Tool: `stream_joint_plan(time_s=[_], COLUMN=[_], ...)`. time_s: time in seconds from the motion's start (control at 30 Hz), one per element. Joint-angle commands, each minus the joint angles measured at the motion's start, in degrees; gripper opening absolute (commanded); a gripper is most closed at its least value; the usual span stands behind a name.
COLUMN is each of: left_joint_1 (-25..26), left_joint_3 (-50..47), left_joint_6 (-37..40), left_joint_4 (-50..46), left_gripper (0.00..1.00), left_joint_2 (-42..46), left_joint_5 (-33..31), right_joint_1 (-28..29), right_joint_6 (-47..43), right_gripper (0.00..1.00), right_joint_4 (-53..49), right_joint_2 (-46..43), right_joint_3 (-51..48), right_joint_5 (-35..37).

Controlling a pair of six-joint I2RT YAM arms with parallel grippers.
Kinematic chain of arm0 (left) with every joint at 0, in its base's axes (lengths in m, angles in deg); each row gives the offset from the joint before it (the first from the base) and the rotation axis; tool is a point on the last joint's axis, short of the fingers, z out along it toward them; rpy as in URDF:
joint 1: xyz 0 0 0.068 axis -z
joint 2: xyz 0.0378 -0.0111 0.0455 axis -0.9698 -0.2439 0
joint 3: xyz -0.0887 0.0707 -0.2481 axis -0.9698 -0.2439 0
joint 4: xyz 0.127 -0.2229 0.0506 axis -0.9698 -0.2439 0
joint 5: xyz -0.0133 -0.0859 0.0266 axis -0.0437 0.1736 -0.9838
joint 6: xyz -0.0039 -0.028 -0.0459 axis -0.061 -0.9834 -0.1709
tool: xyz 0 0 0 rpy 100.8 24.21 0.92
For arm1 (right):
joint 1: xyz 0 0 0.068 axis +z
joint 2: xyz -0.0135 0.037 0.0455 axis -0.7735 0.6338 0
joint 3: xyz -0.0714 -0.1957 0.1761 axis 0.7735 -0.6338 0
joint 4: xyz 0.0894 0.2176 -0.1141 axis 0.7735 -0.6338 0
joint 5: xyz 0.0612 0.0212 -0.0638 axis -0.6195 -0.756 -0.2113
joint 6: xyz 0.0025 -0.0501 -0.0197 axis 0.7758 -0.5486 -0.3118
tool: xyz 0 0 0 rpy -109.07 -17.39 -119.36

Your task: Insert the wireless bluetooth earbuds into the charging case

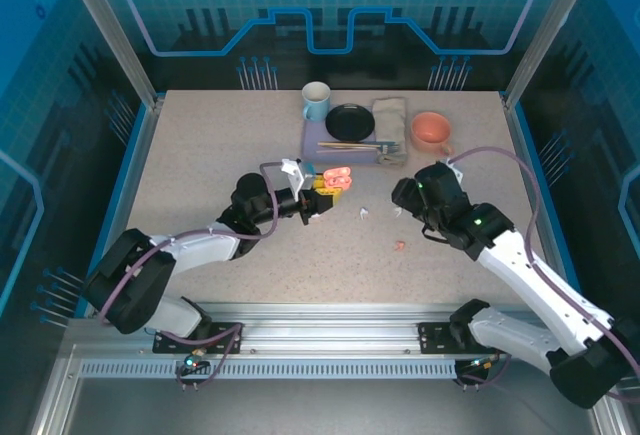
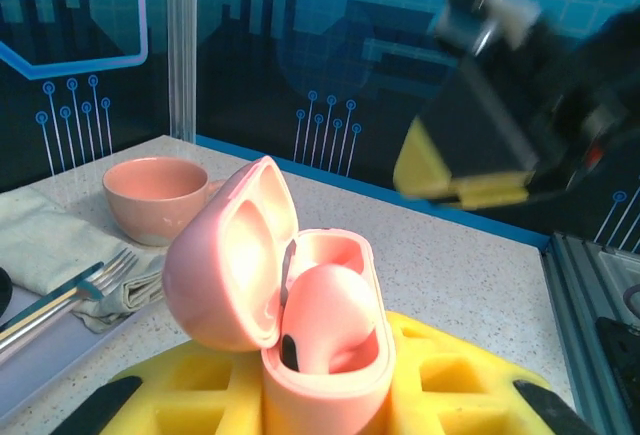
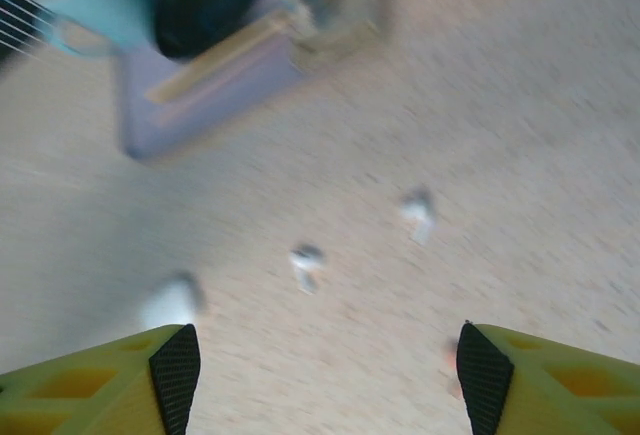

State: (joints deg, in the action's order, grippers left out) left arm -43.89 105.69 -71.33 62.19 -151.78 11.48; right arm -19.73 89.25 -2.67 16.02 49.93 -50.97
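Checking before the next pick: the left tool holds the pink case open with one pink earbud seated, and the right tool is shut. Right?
Not quite: the right tool is open, fingers spread apart in the right wrist view. The left tool does hold the pink case open with one pink earbud seated.

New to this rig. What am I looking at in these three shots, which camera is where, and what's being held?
Two robot arms are bolted to the near edge of a table, each ending in a two-finger claw.

The overhead shot looks down from behind the arms. The other two come from cameras on the wrists, so the yellow fingers show at the bottom.

The left claw is shut on an open pink charging case, with one pink earbud seated inside. The right claw is open and holds nothing.

Loose on the table: two white earbuds and a pink earbud piece. At the back are a blue mug, a black dish, a cloth and a pink cup.
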Motion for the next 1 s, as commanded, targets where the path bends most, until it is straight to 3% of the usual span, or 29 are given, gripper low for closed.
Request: stream_joint_plan(time_s=[0.0, 0.17, 0.43, 0.97], left_joint_1=[-0.4, -0.4, -0.5, -1.2], left_joint_3=[-1.0, -1.1, -1.2, -2.2], left_joint_6=[2.1, 2.1, 2.2, 1.9], left_joint_4=[-0.7, -1.3, -0.8, 1.2], left_gripper=[0.00, 0.00, 0.00, 0.00], left_joint_2=[1.9, 2.6, 2.7, 2.0], left_joint_5=[-1.0, -1.0, -1.0, -0.9], right_joint_1=[-0.5, 0.1, 1.9, 4.2], right_joint_6=[-0.4, -0.8, 1.6, 4.0], right_gripper=[0.71, 0.68, 0.57, 0.53], right_joint_4=[-8.1, -9.2, -6.8, -6.2], right_joint_2=[6.2, 18.3, 29.1, 36.8], right_joint_3=[-3.2, -1.6, 1.5, 3.6], right_joint_5=[-3.2, -2.1, -2.5, -1.5])
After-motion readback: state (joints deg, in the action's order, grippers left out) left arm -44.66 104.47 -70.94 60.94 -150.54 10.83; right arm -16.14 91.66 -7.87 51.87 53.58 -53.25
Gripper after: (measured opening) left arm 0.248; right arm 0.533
